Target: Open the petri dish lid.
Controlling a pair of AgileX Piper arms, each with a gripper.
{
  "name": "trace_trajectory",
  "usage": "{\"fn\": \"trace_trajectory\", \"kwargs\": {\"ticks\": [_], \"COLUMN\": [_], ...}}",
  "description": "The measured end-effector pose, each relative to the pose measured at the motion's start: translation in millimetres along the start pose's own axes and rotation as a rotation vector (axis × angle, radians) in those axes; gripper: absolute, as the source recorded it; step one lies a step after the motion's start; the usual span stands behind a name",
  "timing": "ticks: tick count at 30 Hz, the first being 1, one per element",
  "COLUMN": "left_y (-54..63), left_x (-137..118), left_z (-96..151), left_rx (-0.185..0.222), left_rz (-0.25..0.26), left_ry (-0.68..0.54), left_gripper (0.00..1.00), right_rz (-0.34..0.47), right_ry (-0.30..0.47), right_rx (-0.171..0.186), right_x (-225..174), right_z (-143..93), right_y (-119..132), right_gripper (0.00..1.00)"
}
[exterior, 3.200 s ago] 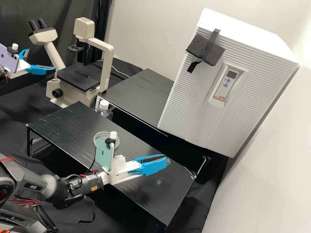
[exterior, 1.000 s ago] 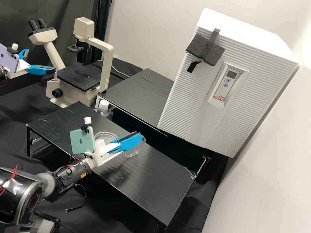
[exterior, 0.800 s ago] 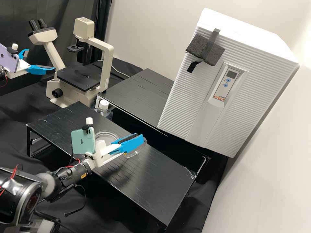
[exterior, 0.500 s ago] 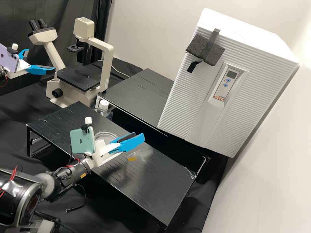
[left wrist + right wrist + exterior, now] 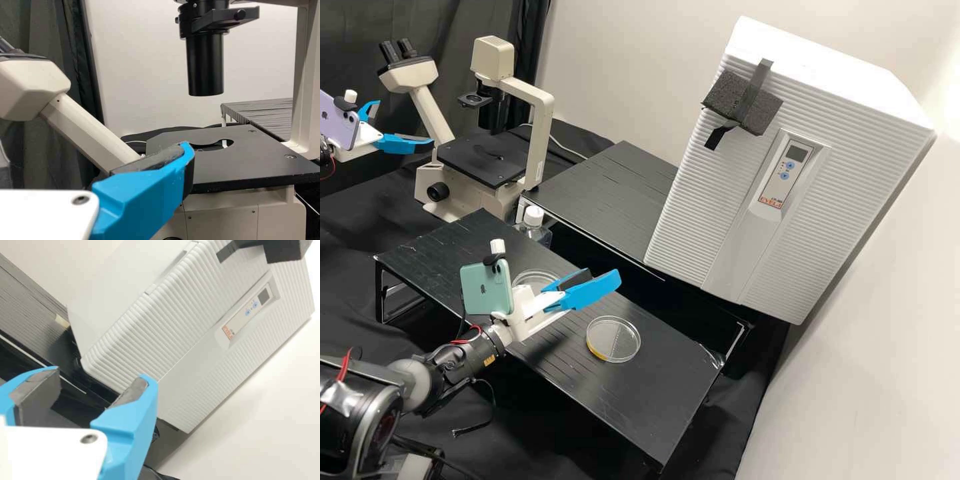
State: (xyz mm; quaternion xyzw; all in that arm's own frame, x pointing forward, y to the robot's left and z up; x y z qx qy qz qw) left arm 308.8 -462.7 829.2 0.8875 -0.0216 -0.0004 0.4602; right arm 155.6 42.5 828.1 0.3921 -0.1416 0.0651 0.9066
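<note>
A clear round petri dish piece [image 5: 613, 339], with a yellow-orange patch [image 5: 597, 354] along part of its rim, lies flat on the black low table [image 5: 653, 407]; whether it is the lid or the base I cannot tell. A second clear round piece [image 5: 532, 275] lies on the same tabletop, nearer the microscope, partly hidden by the right gripper [image 5: 605, 272]. That gripper hangs above the table between the two pieces as the high view shows them, its jaws spread with nothing between them; in the right wrist view its two fingers [image 5: 131, 410] stand well apart, with the ribbed front of a white incubator [image 5: 165, 320] beyond. A mint-green phone [image 5: 487, 289] is mounted on this arm. Just behind the low table stands a clear bottle with a white cap [image 5: 534, 215], and past it is another black table [image 5: 607, 200]. The incubator carries a dark foam block [image 5: 742, 103] held on by black tape. At the high view's left edge, the left gripper [image 5: 405, 123] is near the beige microscope [image 5: 540, 133], its jaws spread apart and holding nothing; a purple phone [image 5: 339, 123] is mounted on that arm. The left wrist view shows the microscope's black stage [image 5: 240, 160] beyond one blue finger [image 5: 142, 192].
</note>
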Motion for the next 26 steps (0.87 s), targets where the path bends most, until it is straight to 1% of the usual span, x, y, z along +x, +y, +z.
{"fn": "trace_trajectory", "kwargs": {"ticks": [2,4,6,7,8,9,10,11,12,13,14,16,18,20,21,22,23,26], "left_y": [0.0,0.0,0.0,0.0,0.0,0.0,0.0,0.0,0.0,0.0,0.0,0.0,0.0,0.0,0.0,0.0,0.0,0.0], "left_x": [0,0,0,0,0,0,0,0,0,0,0,0,0,0,0,0,0,0], "left_z": [0,0,0,0,0,0,0,0,0,0,0,0,0,0,0,0,0,0], "left_rx": [0.0,0.0,0.0,0.0,0.0,0.0,0.0,0.0,0.0,0.0,0.0,0.0,0.0,0.0,0.0,0.0,0.0,0.0], "left_rz": [0.0,0.0,0.0,0.0,0.0,0.0,0.0,0.0,0.0,0.0,0.0,0.0,0.0,0.0,0.0,0.0,0.0,0.0], "left_ry": [0.0,0.0,0.0,0.0,0.0,0.0,0.0,0.0,0.0,0.0,0.0,0.0,0.0,0.0,0.0,0.0,0.0,0.0], "left_gripper": [1.0,1.0,1.0,1.0,1.0,1.0,1.0,1.0,1.0,1.0,1.0,1.0,1.0,1.0,1.0,1.0,1.0,1.0], "right_rz": [-0.006,-0.013,-0.018,-0.018,-0.021,-0.022,-0.024,-0.027,-0.039,-0.047,-0.053,-0.075,-0.093,-0.11,-0.122,-0.134,-0.148,-0.178], "right_ry": [-0.012,-0.024,-0.033,-0.031,-0.022,-0.006,0.02,0.038,0.067,0.1,0.139,0.184,0.205,0.224,0.235,0.244,0.252,0.264], "right_rx": [0.015,0.053,0.106,0.152,0.225,0.267,0.323,0.369,0.436,0.485,0.514,0.574,0.602,0.609,0.618,0.631,0.654,0.685], "right_x": [1,2,3,3,4,5,6,8,9,9,10,11,12,12,12,11,11,10], "right_z": [2,3,4,4,4,3,2,4,4,5,4,5,6,8,10,12,13,17], "right_y": [-1,-3,-4,-5,-6,-7,-7,-7,-8,-8,-7,-9,-10,-12,-12,-12,-13,-14], "right_gripper": [1.0,1.0,1.0,1.0,1.0,1.0,1.0,1.0,1.0,1.0,1.0,1.0,1.0,1.0,1.0,1.0,1.0,1.0]}}
